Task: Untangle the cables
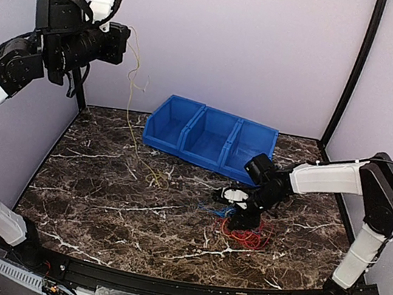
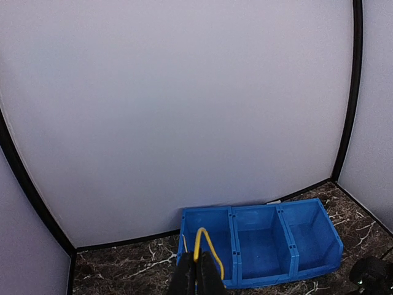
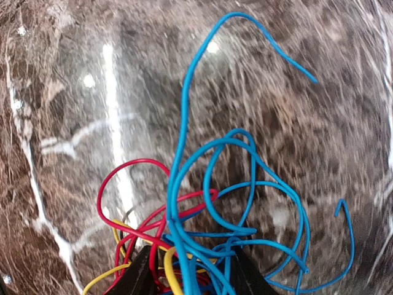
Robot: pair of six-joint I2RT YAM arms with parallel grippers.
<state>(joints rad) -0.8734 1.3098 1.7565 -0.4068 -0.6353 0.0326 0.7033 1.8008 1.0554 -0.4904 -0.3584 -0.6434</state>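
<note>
My left gripper (image 1: pixel 128 38) is raised high at the back left, shut on a yellow-orange cable (image 1: pixel 153 176) that hangs down to the table. In the left wrist view the closed fingers (image 2: pixel 196 278) pinch a yellow loop (image 2: pixel 207 241). My right gripper (image 1: pixel 241 213) is down on the table right of centre, on the tangle of red cables (image 1: pixel 246 236) and blue cables (image 1: pixel 213 208). In the right wrist view its fingertips (image 3: pixel 190 279) are part open in among the cables: blue loops (image 3: pixel 245 184), red loops (image 3: pixel 123 178) and yellow strands (image 3: pixel 169 270) spread out ahead.
A blue three-compartment bin (image 1: pixel 181 147) stands at the back centre of the dark marble table (image 1: pixel 98 199); it also shows in the left wrist view (image 2: pixel 264 283). White walls with black corner posts enclose the back and sides.
</note>
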